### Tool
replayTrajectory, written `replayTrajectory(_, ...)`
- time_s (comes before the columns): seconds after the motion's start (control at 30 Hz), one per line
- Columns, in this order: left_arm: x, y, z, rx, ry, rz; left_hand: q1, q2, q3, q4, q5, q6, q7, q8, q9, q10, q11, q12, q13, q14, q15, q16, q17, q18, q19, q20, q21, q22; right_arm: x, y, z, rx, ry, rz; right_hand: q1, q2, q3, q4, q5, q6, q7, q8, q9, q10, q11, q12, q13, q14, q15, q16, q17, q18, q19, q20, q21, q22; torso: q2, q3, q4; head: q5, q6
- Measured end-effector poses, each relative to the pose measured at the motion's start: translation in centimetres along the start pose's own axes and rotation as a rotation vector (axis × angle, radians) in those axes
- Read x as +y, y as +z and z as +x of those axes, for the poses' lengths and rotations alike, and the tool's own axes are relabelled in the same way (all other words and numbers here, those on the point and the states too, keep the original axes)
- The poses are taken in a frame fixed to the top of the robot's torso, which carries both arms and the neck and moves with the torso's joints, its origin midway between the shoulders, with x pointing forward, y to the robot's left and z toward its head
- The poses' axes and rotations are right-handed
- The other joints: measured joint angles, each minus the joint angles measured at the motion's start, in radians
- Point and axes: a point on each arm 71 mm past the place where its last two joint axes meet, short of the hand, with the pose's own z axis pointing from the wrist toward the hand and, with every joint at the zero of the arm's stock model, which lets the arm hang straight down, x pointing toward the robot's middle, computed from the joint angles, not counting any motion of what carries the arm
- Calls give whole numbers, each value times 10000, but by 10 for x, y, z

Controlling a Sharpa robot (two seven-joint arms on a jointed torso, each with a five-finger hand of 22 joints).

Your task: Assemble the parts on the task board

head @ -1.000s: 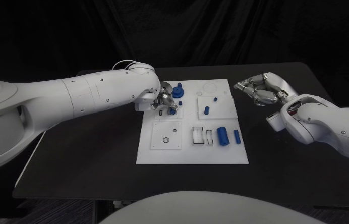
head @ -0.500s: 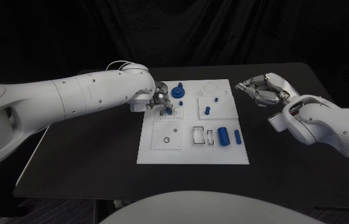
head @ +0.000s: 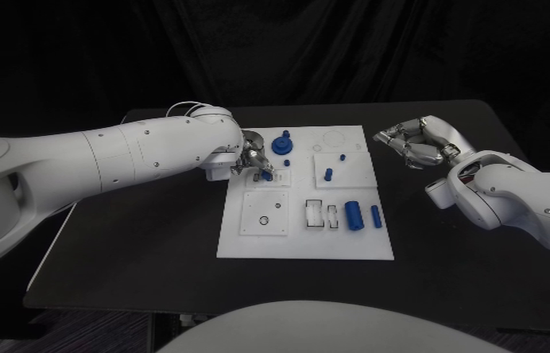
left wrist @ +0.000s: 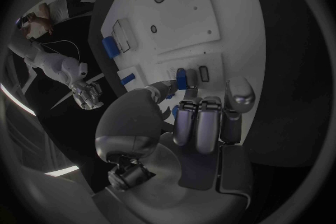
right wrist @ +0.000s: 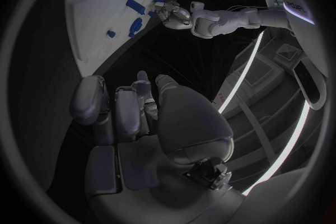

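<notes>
**Far-left corner of the board is crowded**

The left hand (head: pixel 254 159) hangs over the task board's (head: pixel 305 246) far-left plates, beside the upright blue knob (head: pixel 282 144). Bare counter (head: pixel 137 257) lies open along both long sides (the right hand (head: pixel 415 143) hovers off the board's right edge).

a black table (head: pixel 137 265) stands before a dark draped curtain (head: pixel 275 35).

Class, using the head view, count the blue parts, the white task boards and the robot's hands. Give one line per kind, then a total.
Blue parts: 8
White task board: 1
Hands: 2 (left hand, right hand)
Total: 11
</notes>
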Motion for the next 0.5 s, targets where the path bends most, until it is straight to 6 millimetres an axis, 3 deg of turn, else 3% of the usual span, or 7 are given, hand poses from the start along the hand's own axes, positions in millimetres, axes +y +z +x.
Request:
replayTrajectory(0.13, 0, 1, 2, -64, -71, 33, -27, -28, 195, -194, -118, 29, 29, -40, -16, 0, 0, 0, 0, 0, 0, 0, 0, 0, 0, 0, -2, -1, 0, 0, -1, -11, -5, 12, 0, 0, 0, 0, 40, 0, 0, 0, 0, 0, 0, 0, 0, 0, 0, 0, -20, 0, 0, 0, 0, 0, -1, 0, 3, -5, 0)
replayTrajectory(0.5, 1, 1, 4, -241, -227, 67, -105, -29, 301, -248, -176, 75, 74, -78, -22, 0, 1, 0, 0, 0, 0, 0, 0, 0, 37, 37, -51, -10, -1, -1, -1, -14, -7, 24, 0, 0, 0, 0, 40, 0, 0, 0, 1, 0, 0, 0, 0, 0, 0, 0, -33, 0, 0, 0, 0, -1, -2, 1, -1, 15, 0)
